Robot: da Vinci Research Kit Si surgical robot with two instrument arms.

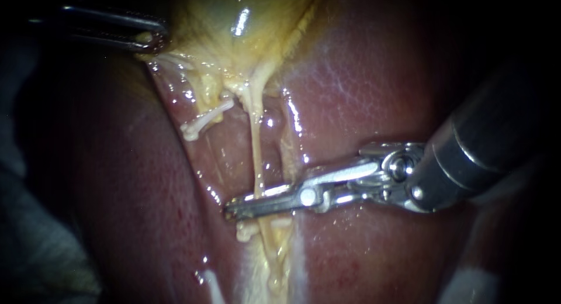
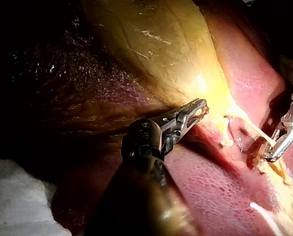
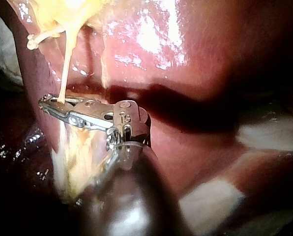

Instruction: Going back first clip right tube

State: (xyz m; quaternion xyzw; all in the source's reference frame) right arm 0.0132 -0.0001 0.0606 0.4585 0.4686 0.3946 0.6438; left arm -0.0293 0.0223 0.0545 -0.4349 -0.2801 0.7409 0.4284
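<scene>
Endoscope view shows the right instrument reaching in from the right and lying low across the liver, its slim jaws drawn narrow and closed on the right tube. This thin pale strand runs down from the gallbladder and passes between the two jaws near their tips. Just past the jaws, on the side away from the gallbladder, a small pale piece sits against the tube; whether it is a clip cannot be told. A shorter pale strand branches off on the other side of the tube and ends in a knobby tip, apart from the jaws. The left instrument comes in from the upper left, well apart from the right one, with its jaws clamped on the edge of the yellow gallbladder. Left wrist view shows that same hold, the jaws pinching yellow tissue. Right wrist view shows the tube entering the jaws from above.
</scene>
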